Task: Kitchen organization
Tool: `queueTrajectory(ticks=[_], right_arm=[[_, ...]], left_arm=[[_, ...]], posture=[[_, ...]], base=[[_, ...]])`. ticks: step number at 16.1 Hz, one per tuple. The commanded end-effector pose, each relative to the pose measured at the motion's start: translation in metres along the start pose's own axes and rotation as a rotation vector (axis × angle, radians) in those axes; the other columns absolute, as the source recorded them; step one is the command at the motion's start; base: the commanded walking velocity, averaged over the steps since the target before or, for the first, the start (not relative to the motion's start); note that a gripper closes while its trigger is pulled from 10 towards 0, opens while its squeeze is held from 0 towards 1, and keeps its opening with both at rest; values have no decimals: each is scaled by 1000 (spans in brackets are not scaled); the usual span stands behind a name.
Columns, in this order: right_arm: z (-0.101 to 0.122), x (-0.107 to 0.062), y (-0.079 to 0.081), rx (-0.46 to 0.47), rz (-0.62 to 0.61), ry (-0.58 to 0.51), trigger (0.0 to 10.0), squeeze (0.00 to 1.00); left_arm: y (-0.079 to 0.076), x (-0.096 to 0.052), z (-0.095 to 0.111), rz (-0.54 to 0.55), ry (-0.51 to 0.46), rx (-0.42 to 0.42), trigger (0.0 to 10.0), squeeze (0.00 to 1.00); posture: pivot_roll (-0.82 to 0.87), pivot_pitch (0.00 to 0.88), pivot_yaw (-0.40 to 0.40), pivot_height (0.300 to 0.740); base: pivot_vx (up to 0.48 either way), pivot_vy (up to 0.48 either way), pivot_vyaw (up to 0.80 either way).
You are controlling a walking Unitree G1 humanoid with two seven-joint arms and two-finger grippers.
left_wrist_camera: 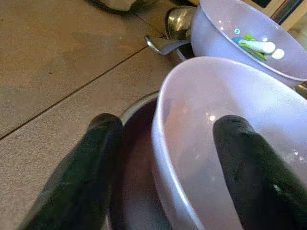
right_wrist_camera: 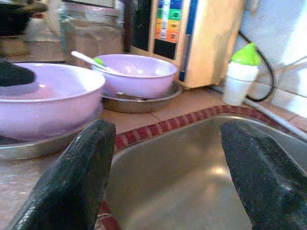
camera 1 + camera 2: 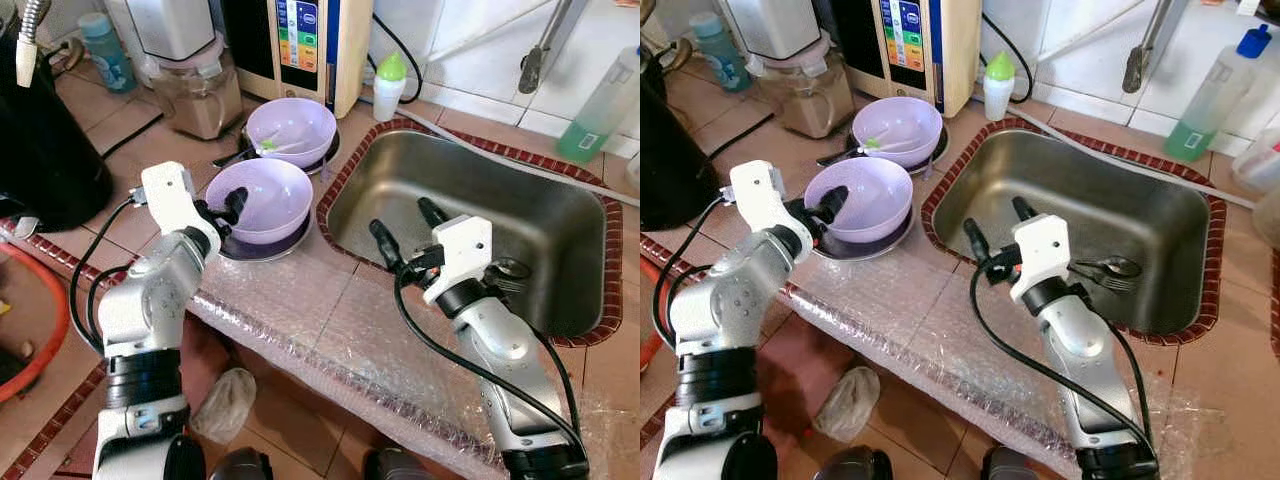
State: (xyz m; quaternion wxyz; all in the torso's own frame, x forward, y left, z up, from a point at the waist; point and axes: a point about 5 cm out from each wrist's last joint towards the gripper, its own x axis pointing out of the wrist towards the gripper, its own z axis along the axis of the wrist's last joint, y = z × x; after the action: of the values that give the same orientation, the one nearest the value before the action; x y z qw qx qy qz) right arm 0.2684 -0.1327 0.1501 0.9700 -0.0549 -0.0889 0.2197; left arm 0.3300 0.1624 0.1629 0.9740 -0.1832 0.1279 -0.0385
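Note:
A purple bowl [image 3: 270, 195] sits on a metal plate [image 3: 262, 252] left of the steel sink [image 3: 470, 185]. My left gripper [image 3: 228, 208] is open astride the bowl's left rim, with one finger [image 1: 249, 163] inside the bowl and the other finger [image 1: 96, 163] outside above the plate. Behind it, a second purple bowl [image 3: 295, 125] on its own plate holds a white and green spoon [image 3: 275, 147]. My right gripper [image 3: 402, 218] is open and empty over the sink's left edge. A metal spoon and fork [image 3: 1110, 270] lie in the sink.
A blender jar [image 3: 195, 95], a microwave oven [image 3: 305, 45] and a small green-capped bottle [image 3: 388, 85] line the back wall. A black pot [image 3: 40, 140] stands far left. A green soap bottle [image 3: 600, 110] stands behind the sink. Bubble wrap [image 3: 330, 330] covers the counter's front edge.

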Motion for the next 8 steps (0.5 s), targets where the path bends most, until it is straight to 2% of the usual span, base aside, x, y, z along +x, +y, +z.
queueTrajectory(ticks=[1, 2, 8], right_arm=[[6, 2, 4, 8, 51, -17, 10000, 0], [5, 2, 5, 14, 66, -10, 10000, 0], [-1, 1, 10, 10, 101, 16, 10000, 0]], left_arm=[[4, 1, -3, 9, 40, 4, 0, 0], [4, 1, -3, -5, 46, 31, 0, 0], [9, -3, -6, -12, 79, 62, 0, 0]], posture=[[-57, 88, 65, 740], [-56, 84, 65, 740], [-51, 85, 58, 740]], base=[[0, 0, 0], [0, 0, 0], [0, 0, 0]])
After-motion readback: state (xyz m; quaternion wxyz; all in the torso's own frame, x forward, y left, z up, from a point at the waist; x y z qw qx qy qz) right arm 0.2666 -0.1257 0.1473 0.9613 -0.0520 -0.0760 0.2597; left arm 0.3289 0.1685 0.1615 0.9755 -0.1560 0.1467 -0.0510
